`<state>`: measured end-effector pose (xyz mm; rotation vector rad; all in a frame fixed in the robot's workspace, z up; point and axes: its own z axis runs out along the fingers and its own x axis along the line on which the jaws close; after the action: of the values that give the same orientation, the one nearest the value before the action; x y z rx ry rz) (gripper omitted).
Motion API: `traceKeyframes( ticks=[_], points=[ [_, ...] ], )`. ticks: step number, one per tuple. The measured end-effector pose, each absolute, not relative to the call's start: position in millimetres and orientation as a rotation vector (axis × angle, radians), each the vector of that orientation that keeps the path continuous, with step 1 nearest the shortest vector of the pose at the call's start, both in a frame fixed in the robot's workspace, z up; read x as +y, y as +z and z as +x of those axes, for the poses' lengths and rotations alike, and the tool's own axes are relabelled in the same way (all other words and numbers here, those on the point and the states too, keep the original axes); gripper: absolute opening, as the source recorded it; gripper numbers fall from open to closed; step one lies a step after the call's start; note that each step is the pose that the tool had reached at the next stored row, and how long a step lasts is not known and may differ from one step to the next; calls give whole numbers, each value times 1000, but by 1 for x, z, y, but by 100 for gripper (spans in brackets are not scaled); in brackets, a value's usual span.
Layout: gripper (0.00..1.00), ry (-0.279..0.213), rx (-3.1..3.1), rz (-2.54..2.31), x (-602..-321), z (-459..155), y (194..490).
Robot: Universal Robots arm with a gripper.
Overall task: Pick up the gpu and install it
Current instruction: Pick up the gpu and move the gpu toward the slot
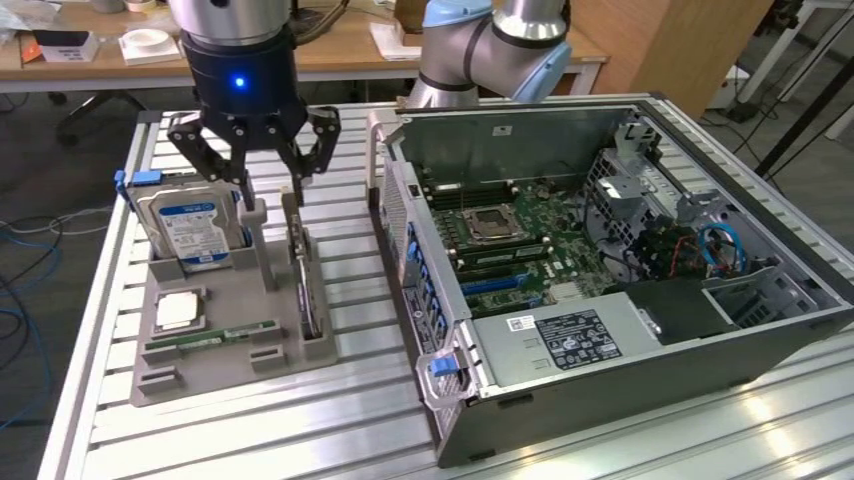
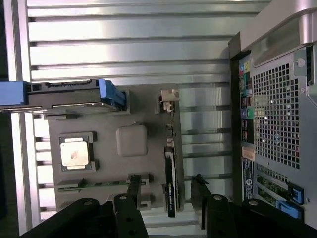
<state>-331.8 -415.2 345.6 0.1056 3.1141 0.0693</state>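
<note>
The gpu (image 1: 308,292) stands on its long edge in a slot of the grey holder (image 1: 238,285), a thin dark card with a silver bracket at its far end. In the wrist view the gpu (image 2: 171,171) appears edge-on. My gripper (image 1: 268,190) hangs just above the card's far end with its black fingers open and nothing held. The wrist view has my gripper (image 2: 166,179) straddling the card, one finger on each side, apart from it. The open computer case (image 1: 747,310) lies at the exterior view's right, its green motherboard (image 1: 523,235) exposed.
The grey holder (image 2: 109,166) also carries a hard drive (image 1: 194,225) with blue clips, a processor (image 1: 178,311) and a memory stick (image 1: 214,338). All of it sits on a slatted aluminium table (image 1: 267,435). The arm's base (image 1: 487,50) stands behind the case.
</note>
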Motion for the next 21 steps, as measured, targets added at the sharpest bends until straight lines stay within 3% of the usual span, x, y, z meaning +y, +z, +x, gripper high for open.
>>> traceKeyframes(
  ticks=[21],
  points=[
    [53, 72, 3114, 106, -424, -320, 314]
  ],
)
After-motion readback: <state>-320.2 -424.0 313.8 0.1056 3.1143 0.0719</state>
